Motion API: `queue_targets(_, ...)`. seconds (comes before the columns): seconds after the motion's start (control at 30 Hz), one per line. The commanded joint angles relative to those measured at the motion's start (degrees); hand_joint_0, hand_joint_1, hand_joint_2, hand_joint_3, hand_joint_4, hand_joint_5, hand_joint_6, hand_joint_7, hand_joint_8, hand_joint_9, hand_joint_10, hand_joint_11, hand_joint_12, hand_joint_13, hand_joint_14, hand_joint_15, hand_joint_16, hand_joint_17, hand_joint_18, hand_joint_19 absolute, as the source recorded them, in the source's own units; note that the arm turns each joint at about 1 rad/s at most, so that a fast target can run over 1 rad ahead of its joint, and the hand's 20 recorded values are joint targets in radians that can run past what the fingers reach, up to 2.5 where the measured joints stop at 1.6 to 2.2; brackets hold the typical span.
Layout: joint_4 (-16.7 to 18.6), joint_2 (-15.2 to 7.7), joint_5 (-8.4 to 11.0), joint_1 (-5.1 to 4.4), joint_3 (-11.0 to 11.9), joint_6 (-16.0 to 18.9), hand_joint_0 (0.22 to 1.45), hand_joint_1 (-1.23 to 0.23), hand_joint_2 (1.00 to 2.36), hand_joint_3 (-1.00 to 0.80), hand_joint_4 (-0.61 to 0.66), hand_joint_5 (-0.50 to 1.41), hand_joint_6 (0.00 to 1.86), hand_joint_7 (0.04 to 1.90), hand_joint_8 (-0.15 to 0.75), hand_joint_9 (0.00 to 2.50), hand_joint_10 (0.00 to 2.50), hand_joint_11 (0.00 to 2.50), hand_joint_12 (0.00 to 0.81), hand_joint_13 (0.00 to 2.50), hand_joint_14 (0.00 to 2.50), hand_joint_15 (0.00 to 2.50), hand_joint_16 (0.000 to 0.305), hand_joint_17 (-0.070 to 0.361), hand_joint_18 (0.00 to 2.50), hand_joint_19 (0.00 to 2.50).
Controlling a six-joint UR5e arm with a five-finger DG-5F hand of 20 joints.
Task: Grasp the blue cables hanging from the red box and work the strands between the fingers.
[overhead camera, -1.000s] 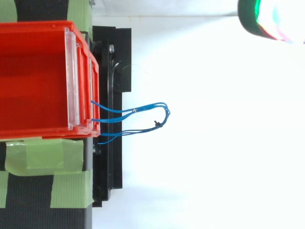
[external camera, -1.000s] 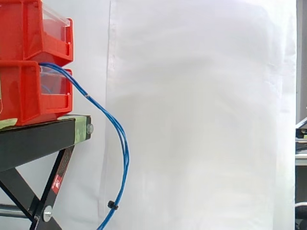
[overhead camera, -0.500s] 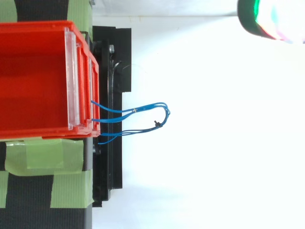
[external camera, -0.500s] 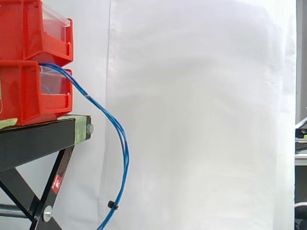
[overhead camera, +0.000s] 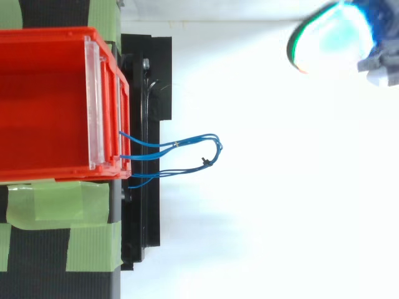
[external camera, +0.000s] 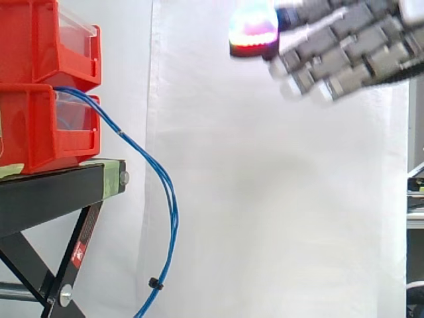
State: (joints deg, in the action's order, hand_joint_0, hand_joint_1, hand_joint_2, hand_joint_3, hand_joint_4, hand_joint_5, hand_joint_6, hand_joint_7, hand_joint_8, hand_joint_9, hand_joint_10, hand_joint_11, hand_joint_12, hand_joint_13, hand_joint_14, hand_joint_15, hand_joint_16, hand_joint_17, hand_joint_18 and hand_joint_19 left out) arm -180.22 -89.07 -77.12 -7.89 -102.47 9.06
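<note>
Blue cables point(external camera: 169, 199) hang from red box point(external camera: 36, 129), untouched | hand point(external camera: 387, 46) high, well apart | fingers point(external camera: 318, 63) straight, holding nothing

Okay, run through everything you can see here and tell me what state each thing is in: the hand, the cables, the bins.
hand, open, fingers extended, holding nothing, high up and apart from the cables.
blue cables, hanging loose from the lower red bin, untouched.
black tie, clasped round the cables low down.
upper red bin, stacked upright on the lower one.
lower red bin, upright on the black stand.
</note>
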Motion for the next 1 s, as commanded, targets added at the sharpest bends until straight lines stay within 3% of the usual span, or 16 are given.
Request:
queue_targets(0.0, 7.43, -0.05, 0.22, -0.11, -3.79, -0.10, 0.74, -0.52, 1.00, -1.00, 0.13, -0.41, 0.01, 0.66, 0.268, 0.06, 0.00, 0.04, 0.359, 0.00, 0.00, 0.14, 0.060, 0.134, 0.02, 0.26)
queue_targets(0.17, 8.57, -0.05, 0.57, -0.11, -5.46, -0.71, 0.74, -0.52, 1.00, -1.00, 0.13, -0.41, 0.01, 0.66, 0.268, 0.06, 0.00, 0.03, 0.358, 0.00, 0.00, 0.14, 0.060, 0.135, 0.02, 0.25)
queue_targets(0.27, 12.44, -0.14, 1.97, -0.38, -8.01, -0.97, 0.74, -0.52, 1.00, -1.00, 0.13, -0.41, 0.01, 0.66, 0.269, 0.07, 0.00, 0.05, 0.358, 0.00, 0.00, 0.14, 0.060, 0.134, 0.02, 0.25)
queue_targets(0.37, 19.38, -0.05, 4.43, -0.64, -10.82, -0.97, 0.74, -0.52, 1.00, -1.00, 0.13, -0.41, 0.01, 0.66, 0.270, 0.07, 0.00, 0.04, 0.358, 0.00, 0.01, 0.14, 0.060, 0.134, 0.02, 0.25)
queue_targets(0.57, 24.92, -0.40, 6.90, -1.25, -14.69, -1.85, 0.74, -0.52, 1.00, -1.00, 0.13, -0.41, 0.01, 0.66, 0.271, 0.07, 0.00, 0.05, 0.358, 0.00, 0.00, 0.14, 0.060, 0.134, 0.02, 0.25)
queue_targets(0.63, 25.36, -0.67, 7.25, -1.34, -14.86, -2.03, 0.74, -0.52, 1.00, -1.00, 0.13, -0.41, 0.01, 0.66, 0.272, 0.08, 0.00, 0.06, 0.359, 0.00, 0.00, 0.14, 0.060, 0.134, 0.02, 0.25)
queue_targets(0.7, 26.06, -1.20, 7.77, -1.61, -15.65, -2.29, 0.74, -0.52, 1.00, -1.00, 0.13, -0.40, 0.01, 0.66, 0.273, 0.08, 0.00, 0.06, 0.358, 0.00, 0.00, 0.14, 0.060, 0.135, 0.02, 0.26)
queue_targets(0.83, 26.06, -4.36, 7.51, -1.78, -15.65, -2.12, 0.74, -0.52, 1.00, -1.00, 0.13, -0.40, 0.01, 0.66, 0.275, 0.08, 0.00, 0.06, 0.359, 0.00, 0.00, 0.14, 0.060, 0.134, 0.02, 0.25)
queue_targets(0.97, 27.03, -7.70, 7.42, -1.78, -15.65, 0.52, 0.74, -0.52, 1.00, -1.00, 0.13, -0.40, 0.01, 0.66, 0.276, 0.08, 0.00, 0.06, 0.358, 0.00, 0.00, 0.14, 0.060, 0.134, 0.02, 0.26)
